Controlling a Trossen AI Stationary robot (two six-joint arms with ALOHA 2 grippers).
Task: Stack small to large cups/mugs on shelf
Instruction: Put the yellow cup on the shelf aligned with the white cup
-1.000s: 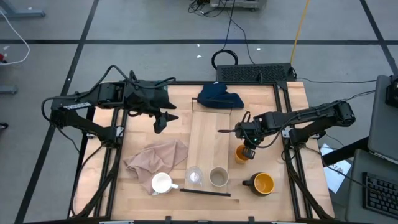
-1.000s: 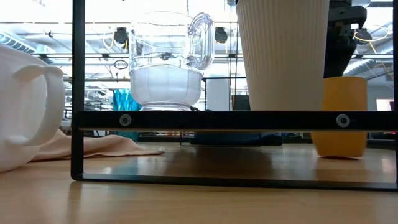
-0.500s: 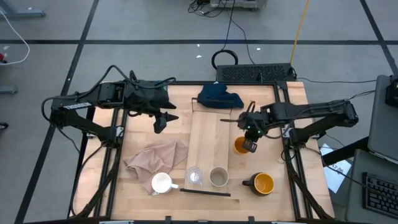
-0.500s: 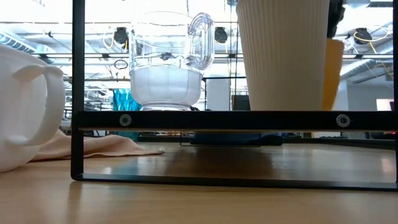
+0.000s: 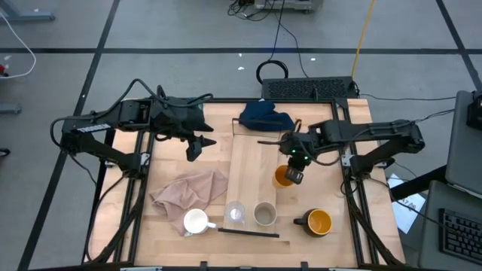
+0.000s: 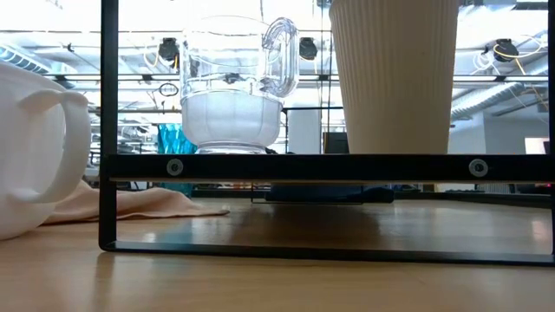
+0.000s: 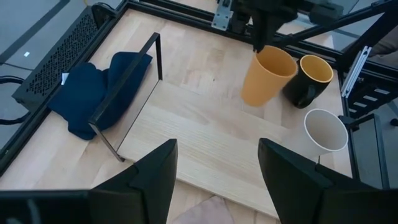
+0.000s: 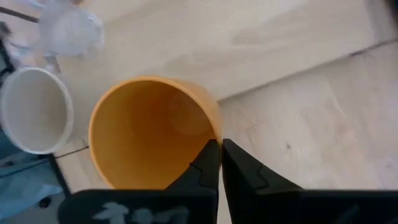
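Note:
My right gripper [image 5: 296, 170] is shut on the small orange cup [image 5: 282, 177] over the right edge of the pale shelf board [image 5: 252, 162]. The cup also shows in the left wrist view [image 7: 266, 76]. The tiny clear cup [image 5: 235, 214] and the beige cup [image 5: 264, 214] stand on the shelf's near end. The white mug [image 5: 196, 221] and the dark yellow-lined mug [image 5: 318, 222] stand on the table beside it. My left gripper [image 5: 194, 147] hangs open and empty at the far left. No teal tumbler shows. My right gripper pinches the orange cup's rim wall [image 8: 214, 134], one finger inside the cup and one outside. The fingers come from above, pointing down [image 7: 258, 43]. The cup hangs tilted below them, mouth up, its base toward the shelf; it looks lifted clear.
A dark blue cloth [image 5: 266, 117] lies at the shelf's far end by a black frame bar [image 7: 127, 87]. A beige cloth [image 5: 192, 192] lies left of the shelf. The shelf's middle is bare wood. In the low view the beige cup [image 6: 395, 78] hides the orange cup.
My right gripper has lifted the orange cup off the table to the right of the shelf. It has carried the cup up and toward the table's left, to the shelf's right edge. The cup has tipped. In the low view it rose and passed behind the beige cup.

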